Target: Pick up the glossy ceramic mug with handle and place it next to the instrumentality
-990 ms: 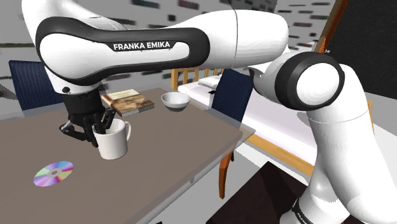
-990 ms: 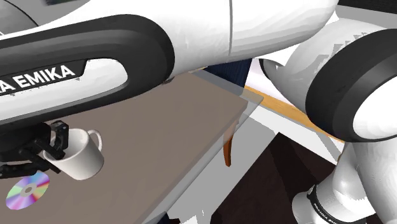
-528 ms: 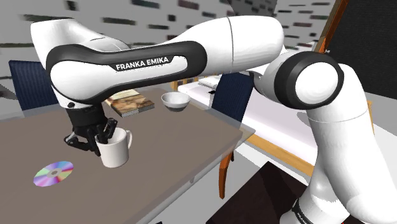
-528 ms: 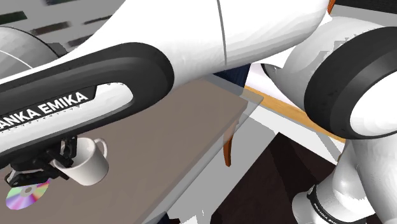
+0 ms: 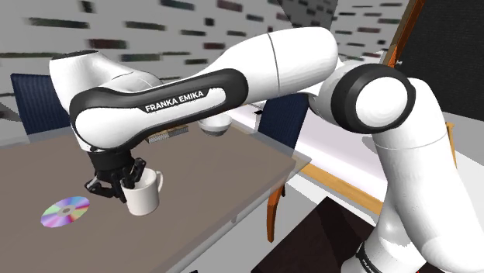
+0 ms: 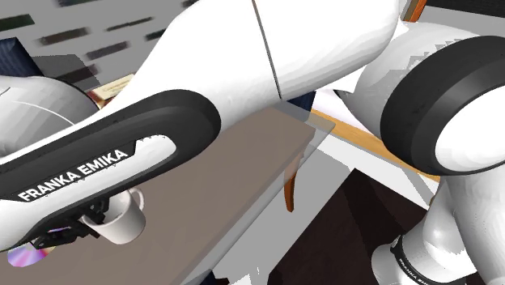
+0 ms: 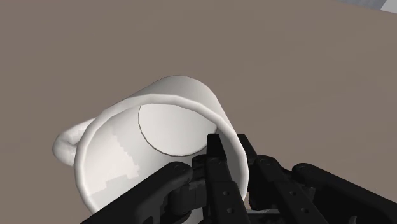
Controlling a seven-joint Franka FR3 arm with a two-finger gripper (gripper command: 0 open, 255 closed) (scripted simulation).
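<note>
A white mug (image 5: 144,197) with a handle hangs tilted just over the brown table (image 5: 217,174), close to the right of an iridescent disc (image 5: 65,211) in the shoulder view. My black gripper (image 5: 124,186) is shut on the mug's rim. In the wrist view the gripper (image 7: 228,151) clamps the mug (image 7: 159,130) wall with one finger inside and one outside, and the handle points away from the fingers. From the second exterior view, the mug (image 6: 123,224) shows under the forearm, and the disc (image 6: 23,257) lies partly hidden at its left. I cannot tell whether the mug touches the table.
A book (image 5: 169,134) and a white bowl (image 5: 215,126) sit at the table's far side, half hidden by the arm. Dark blue chairs stand behind the table (image 5: 35,105) and at its right end (image 5: 281,116). The table's front edge (image 6: 267,206) runs near the mug.
The arm has come down and toward the table's front edge with the mug in its grip, and the mug is now lower and closer to the disc.
</note>
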